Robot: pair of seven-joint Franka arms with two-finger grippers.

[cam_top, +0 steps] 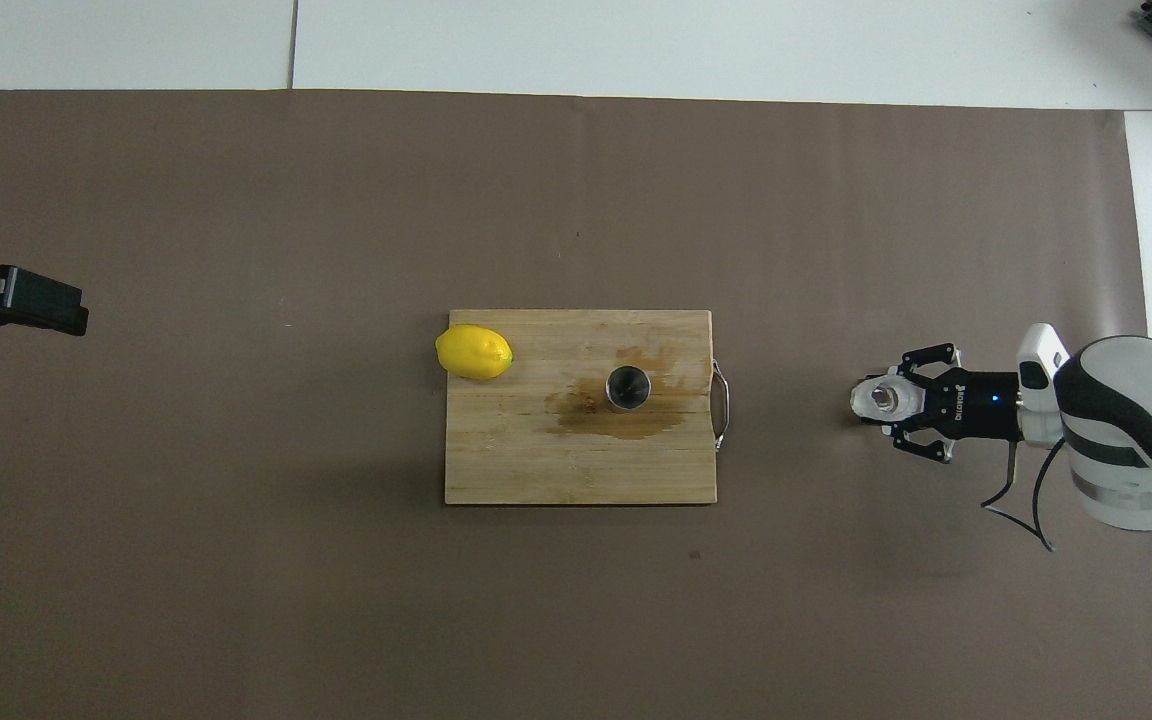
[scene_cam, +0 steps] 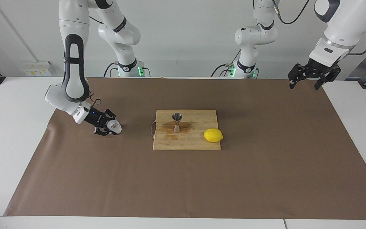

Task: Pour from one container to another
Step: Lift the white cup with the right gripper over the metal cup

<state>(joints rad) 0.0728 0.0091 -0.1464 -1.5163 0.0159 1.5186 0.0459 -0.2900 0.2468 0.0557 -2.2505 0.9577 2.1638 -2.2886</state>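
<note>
The clear glass cup (scene_cam: 115, 127) stands low on the brown paper toward the right arm's end of the table; it also shows in the overhead view (cam_top: 879, 398). My right gripper (scene_cam: 110, 128) reaches in sideways and its fingers close on the cup's sides (cam_top: 894, 400). The steel jigger (scene_cam: 177, 122) stands upright on the wooden board (scene_cam: 199, 144), its dark mouth up (cam_top: 627, 388). My left gripper (scene_cam: 305, 85) hangs open and empty, raised over the left arm's end of the table, waiting; its dark tip shows in the overhead view (cam_top: 36, 300).
A yellow lemon (scene_cam: 213, 135) lies on the board's corner (cam_top: 474, 352) toward the left arm's end. A brown wet stain (cam_top: 616, 415) spreads around the jigger. The board (cam_top: 516, 460) has a metal handle (cam_top: 723, 405) facing the cup.
</note>
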